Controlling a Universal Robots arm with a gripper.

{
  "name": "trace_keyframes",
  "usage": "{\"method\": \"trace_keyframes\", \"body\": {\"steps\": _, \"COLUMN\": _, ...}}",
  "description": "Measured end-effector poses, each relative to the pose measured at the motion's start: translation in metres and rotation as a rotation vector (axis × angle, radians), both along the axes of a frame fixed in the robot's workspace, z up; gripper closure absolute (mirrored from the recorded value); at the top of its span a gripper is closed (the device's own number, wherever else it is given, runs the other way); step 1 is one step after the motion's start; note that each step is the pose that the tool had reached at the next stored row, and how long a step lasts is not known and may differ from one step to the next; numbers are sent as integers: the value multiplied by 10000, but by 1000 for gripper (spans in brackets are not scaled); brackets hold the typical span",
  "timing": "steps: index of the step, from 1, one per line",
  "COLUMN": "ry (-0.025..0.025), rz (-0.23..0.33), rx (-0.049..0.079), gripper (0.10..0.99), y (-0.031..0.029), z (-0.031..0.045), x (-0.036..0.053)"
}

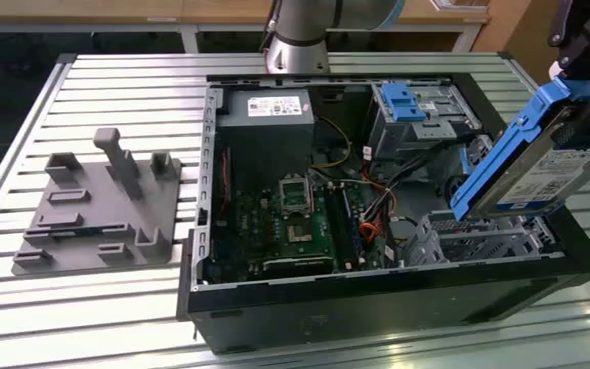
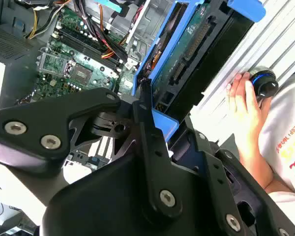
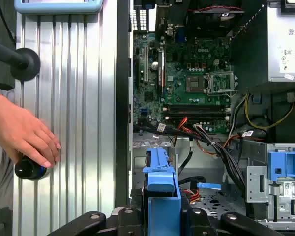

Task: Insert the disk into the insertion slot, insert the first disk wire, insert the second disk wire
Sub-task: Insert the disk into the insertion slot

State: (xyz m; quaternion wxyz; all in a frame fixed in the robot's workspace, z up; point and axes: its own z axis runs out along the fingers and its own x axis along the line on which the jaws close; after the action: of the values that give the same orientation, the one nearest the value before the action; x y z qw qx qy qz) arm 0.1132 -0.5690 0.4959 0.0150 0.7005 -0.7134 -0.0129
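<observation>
- The claw [image 1: 580, 77] is gripping the disk [image 1: 541, 173] by the top end of its blue carrier, jaws closed on it, and the disk is hanging tilted below the claw.
- The insertion slot [image 1: 485, 234] is sitting just under the disk's lower end. The disk is not yet in it.
- Risk, as I judge it: going in at this tilt, the carrier could catch on the slot's sheet-metal edge or jam on its rails.
- Another risk: the loose wires [image 1: 377, 219] beside the slot could get pinched under the disk.
- A hand [image 3: 27, 132] is resting on a black knob [image 3: 28, 169] outside the case, close to the claw, so a wide swing might reach it.
- Counting: one disk, one slot, one claw, one hand, one taller cage [image 1: 418, 111]. The wires are too tangled to count.
</observation>
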Motion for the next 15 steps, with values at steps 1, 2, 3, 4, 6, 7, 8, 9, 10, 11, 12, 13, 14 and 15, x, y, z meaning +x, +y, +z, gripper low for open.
{"method": "trace_keyframes", "body": {"steps": 1, "ry": 0, "rz": 0, "rx": 0, "gripper": 722, "y": 0, "z": 0, "x": 0}}
{"method": "trace_keyframes", "body": {"steps": 2, "ry": 0, "rz": 0, "rx": 0, "gripper": 722, "y": 0, "z": 0, "x": 0}}
{"method": "trace_keyframes", "body": {"steps": 3, "ry": 0, "rz": 0, "rx": 0, "gripper": 722, "y": 0, "z": 0, "x": 0}}
{"method": "trace_keyframes", "body": {"steps": 4, "ry": 0, "rz": 0, "rx": 0, "gripper": 722, "y": 0, "z": 0, "x": 0}}
{"method": "trace_keyframes", "body": {"steps": 6, "ry": 0, "rz": 0, "rx": 0, "gripper": 722, "y": 0, "z": 0, "x": 0}}
{"method": "trace_keyframes", "body": {"steps": 7, "ry": 0, "rz": 0, "rx": 0, "gripper": 722, "y": 0, "z": 0, "x": 0}}
{"method": "trace_keyframes", "body": {"steps": 8, "ry": 0, "rz": 0, "rx": 0, "gripper": 722, "y": 0, "z": 0, "x": 0}}
{"method": "trace_keyframes", "body": {"steps": 9, "ry": 0, "rz": 0, "rx": 0, "gripper": 722, "y": 0, "z": 0, "x": 0}}
{"method": "trace_keyframes", "body": {"steps": 10, "ry": 0, "rz": 0, "rx": 0, "gripper": 722, "y": 0, "z": 0, "x": 0}}
{"method": "trace_keyframes", "body": {"steps": 11, "ry": 0, "rz": 0, "rx": 0, "gripper": 722, "y": 0, "z": 0, "x": 0}}
{"method": "trace_keyframes", "body": {"steps": 12, "ry": 0, "rz": 0, "rx": 1, "gripper": 722, "y": 0, "z": 0, "x": 0}}
{"method": "trace_keyframes", "body": {"steps": 13, "ry": 0, "rz": 0, "rx": 5, "gripper": 722, "y": 0, "z": 0, "x": 0}}
{"method": "trace_keyframes", "body": {"steps": 14, "ry": 0, "rz": 0, "rx": 19, "gripper": 722, "y": 0, "z": 2, "x": 0}}
{"method": "trace_keyframes", "body": {"steps": 15, "ry": 0, "rz": 0, "rx": 46, "gripper": 722, "y": -1, "z": 0, "x": 0}}
